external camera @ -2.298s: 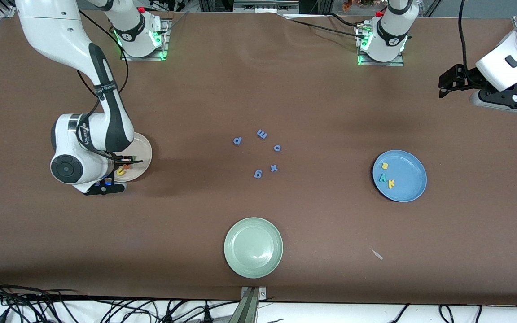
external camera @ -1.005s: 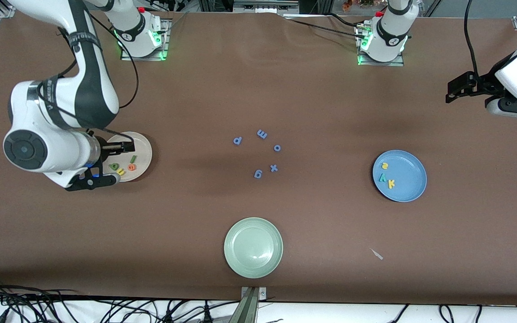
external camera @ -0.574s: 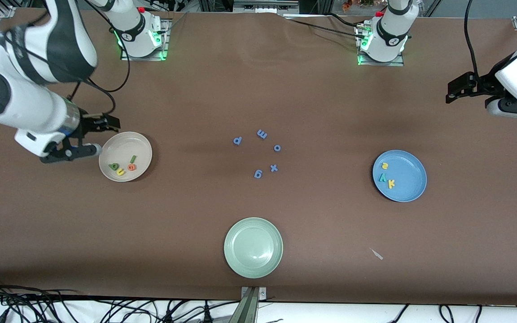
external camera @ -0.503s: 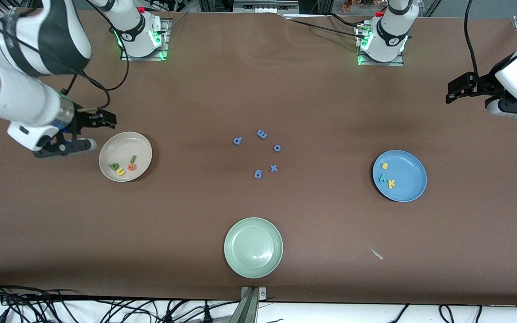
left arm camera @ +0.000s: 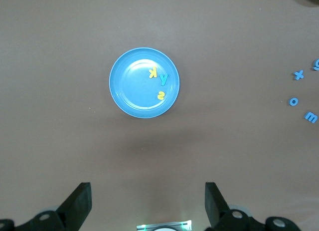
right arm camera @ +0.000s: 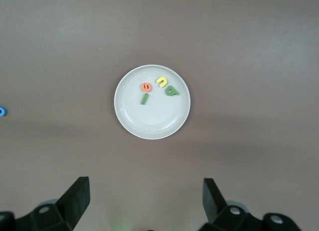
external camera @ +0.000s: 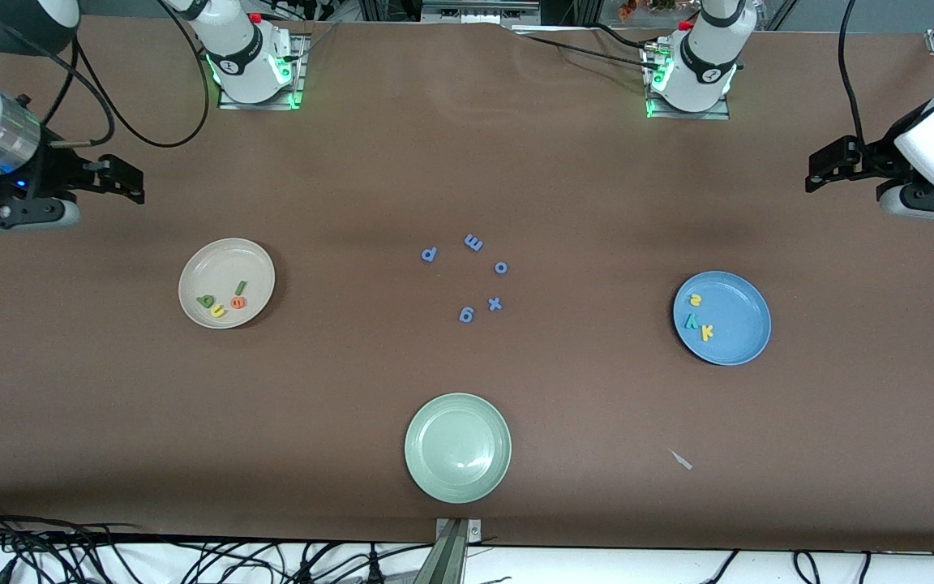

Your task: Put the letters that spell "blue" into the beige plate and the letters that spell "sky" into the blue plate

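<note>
I am looking down on a brown table (external camera: 467, 162) from the front camera. Taking the cluster of loose blue letters (external camera: 471, 276) at the table's middle as the centre of a clock, the beige plate (external camera: 226, 282) lies at nine o'clock, toward the right arm's end. In it rest four foam letters: a dark green "b" (external camera: 206, 301), a yellow "u" (external camera: 217, 310), an orange "e" (external camera: 237, 303) and a thin green "l" (external camera: 240, 287), all grouped in the part of the plate nearer the front camera.

At three o'clock, toward the left arm's end, sits the blue plate (external camera: 722, 318). It holds a yellow "s" (external camera: 696, 299), a teal "y" (external camera: 691, 321) and a yellow "k" (external camera: 707, 331), close together.

At six o'clock, nearest the front camera, is a pale green plate (external camera: 458, 447) with nothing in it. A small pale scrap (external camera: 682, 460) lies on the table between that plate and the left arm's end.

The right claw (external camera: 122, 178) hangs in the air over bare table at about ten o'clock, its fingers spread wide and holding nothing. The left claw (external camera: 828, 162) hangs over bare table at about two o'clock, also spread wide and empty. Each wrist camera looks straight down on its own plate, well below the open fingers.
</note>
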Controlling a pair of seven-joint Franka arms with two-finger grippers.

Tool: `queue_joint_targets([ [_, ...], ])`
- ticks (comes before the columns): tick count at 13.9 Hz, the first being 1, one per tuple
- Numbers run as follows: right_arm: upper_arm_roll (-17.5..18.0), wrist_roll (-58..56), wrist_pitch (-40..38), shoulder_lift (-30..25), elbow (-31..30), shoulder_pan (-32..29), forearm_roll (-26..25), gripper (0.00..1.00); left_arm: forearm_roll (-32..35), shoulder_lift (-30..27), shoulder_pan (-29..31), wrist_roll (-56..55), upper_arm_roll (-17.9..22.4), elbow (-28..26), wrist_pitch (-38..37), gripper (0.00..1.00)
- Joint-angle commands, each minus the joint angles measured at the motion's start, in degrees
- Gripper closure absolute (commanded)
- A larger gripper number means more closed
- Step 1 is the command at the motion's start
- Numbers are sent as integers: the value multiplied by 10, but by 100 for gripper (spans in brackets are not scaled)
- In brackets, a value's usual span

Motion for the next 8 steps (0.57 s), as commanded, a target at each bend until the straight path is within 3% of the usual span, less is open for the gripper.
queue_joint_targets([
  [1,14,2,-43,-5,21,-26,-1,0,-3,10,4,8,1,22,-16,0],
  [8,13,7,-33,8,27,-43,11,0,-3,10,6,8,1,20,-16,0],
])
